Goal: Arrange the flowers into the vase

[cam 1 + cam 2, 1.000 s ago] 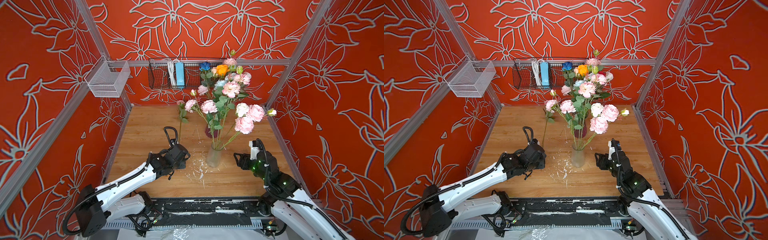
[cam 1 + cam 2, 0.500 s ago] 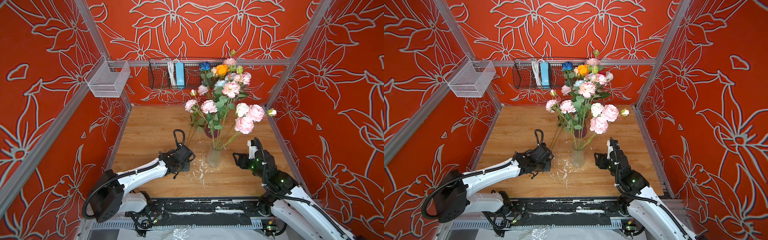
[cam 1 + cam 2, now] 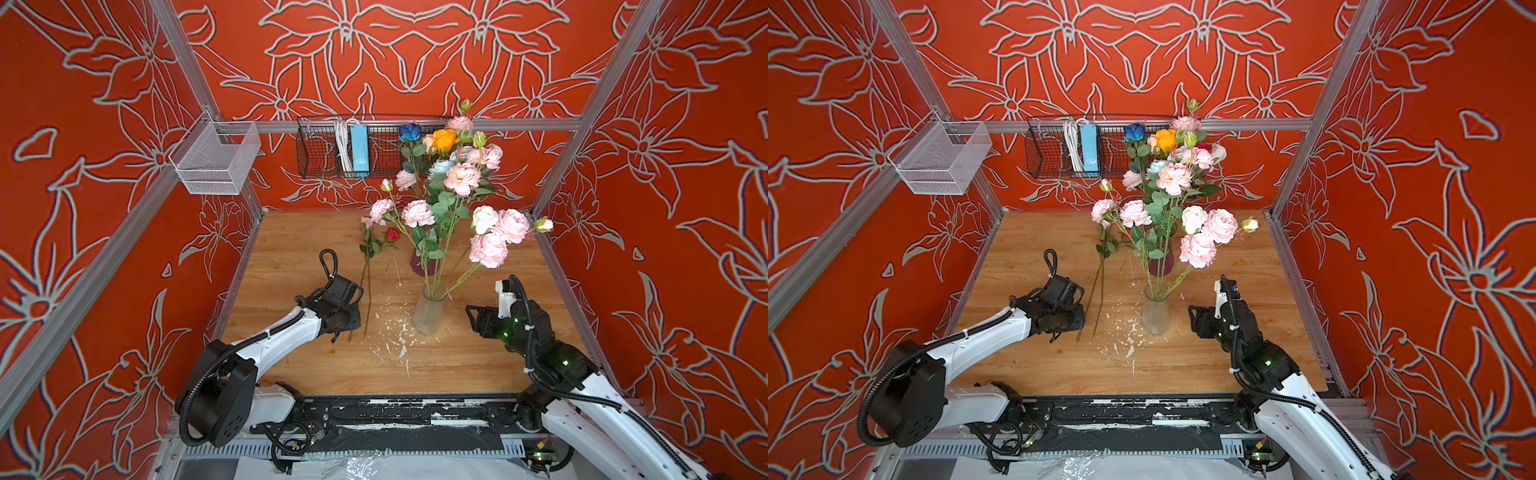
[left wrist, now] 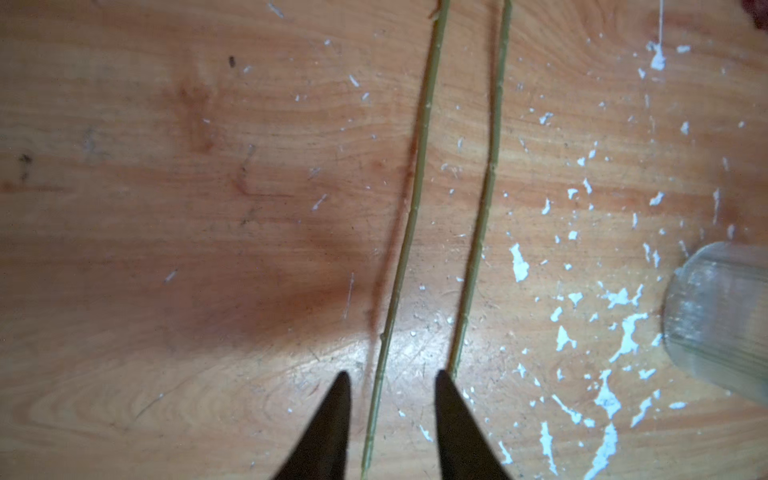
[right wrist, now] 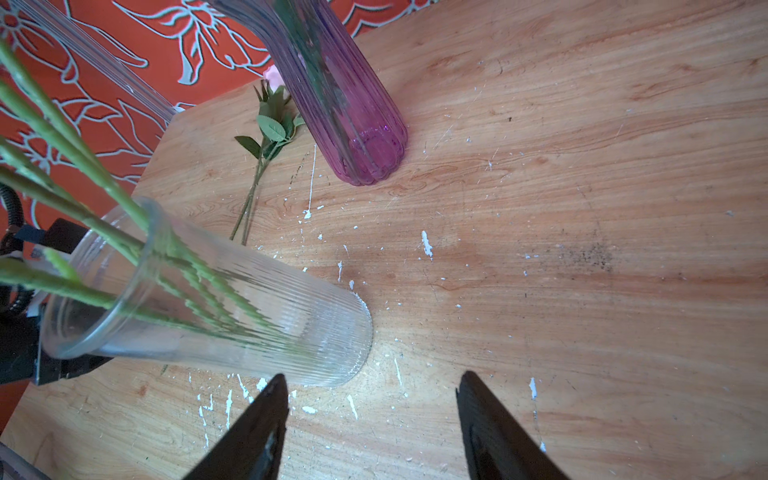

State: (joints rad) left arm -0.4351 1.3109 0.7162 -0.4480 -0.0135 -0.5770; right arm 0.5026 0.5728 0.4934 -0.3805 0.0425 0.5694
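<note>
Two loose flowers [image 3: 371, 246] lie on the worktop [image 3: 291, 257] left of centre in both top views, stems running down-frame. The left pincer [image 4: 390, 374] hovers over their lower ends, jaws apart, one stem [image 4: 417, 178] threading between them. The clear vase [image 3: 428, 313] stands just right of them; the right pincer [image 5: 372, 374], empty and spread, is farther from the stems.

The table [image 5: 582, 208] is grained wood with a slight sheen, scuffed and flecked with white chips. The clear vase [image 5: 249, 316] is ribbed and glossy. The purple vase [image 5: 353, 137] is translucent, ribbed and shiny. The basket [image 3: 316, 158] is black wire.
</note>
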